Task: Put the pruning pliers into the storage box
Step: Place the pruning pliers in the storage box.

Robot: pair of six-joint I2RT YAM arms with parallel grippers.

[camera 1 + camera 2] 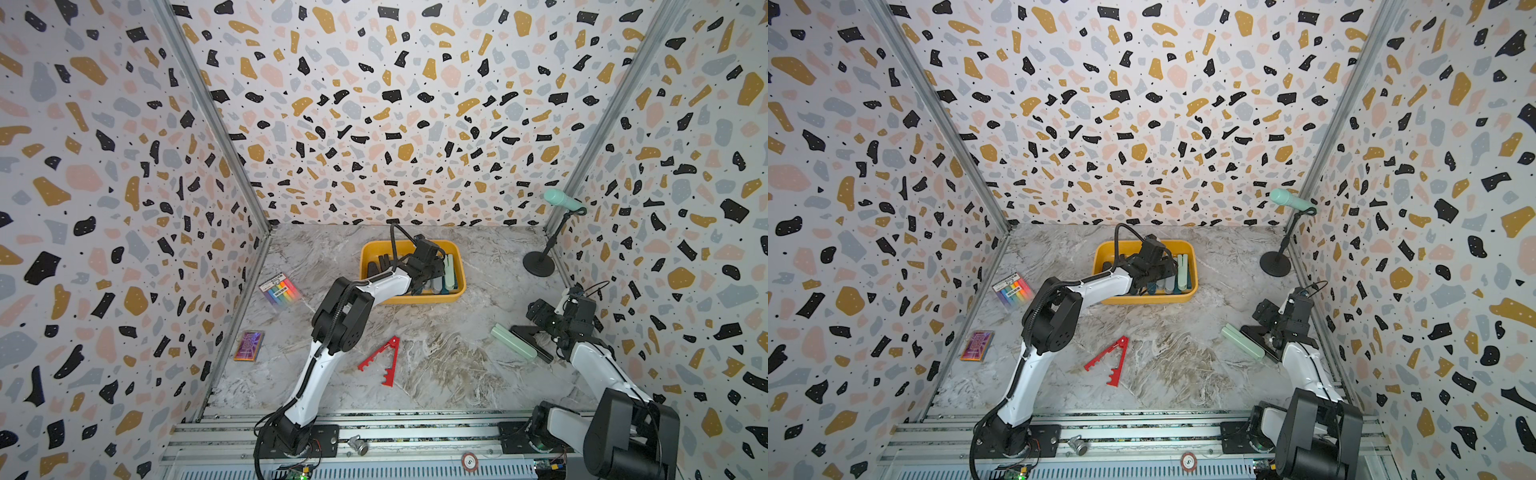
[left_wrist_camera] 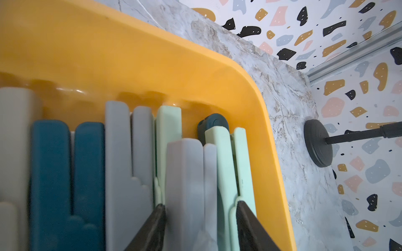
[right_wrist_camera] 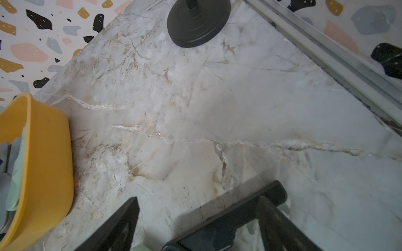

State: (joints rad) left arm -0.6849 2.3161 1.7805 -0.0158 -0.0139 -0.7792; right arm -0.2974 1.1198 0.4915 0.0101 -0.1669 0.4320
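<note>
The mustard-yellow storage box (image 1: 411,300) (image 1: 1146,300) stands at the back middle, with several pruning pliers in teal, grey and mint packed side by side in it. My left gripper (image 2: 200,206) (image 1: 428,282) reaches into its right end. Its fingers stand apart on either side of a grey pliers (image 2: 187,173), wider than that tool, with a mint arm (image 2: 224,173) also between them. A red notched pliers (image 1: 380,361) lies open mid-table. At the right, a black pliers (image 1: 525,332) (image 3: 228,213) and a mint pliers (image 1: 513,341) lie together. My right gripper (image 3: 196,202) hangs open just over the black one.
A rainbow-striped packet (image 1: 280,289) and a purple card (image 1: 249,345) lie by the left wall. A black round stand base (image 1: 539,264) (image 3: 198,21) with a mint microphone (image 1: 561,199) stands in the back right corner. Patterned walls close in three sides.
</note>
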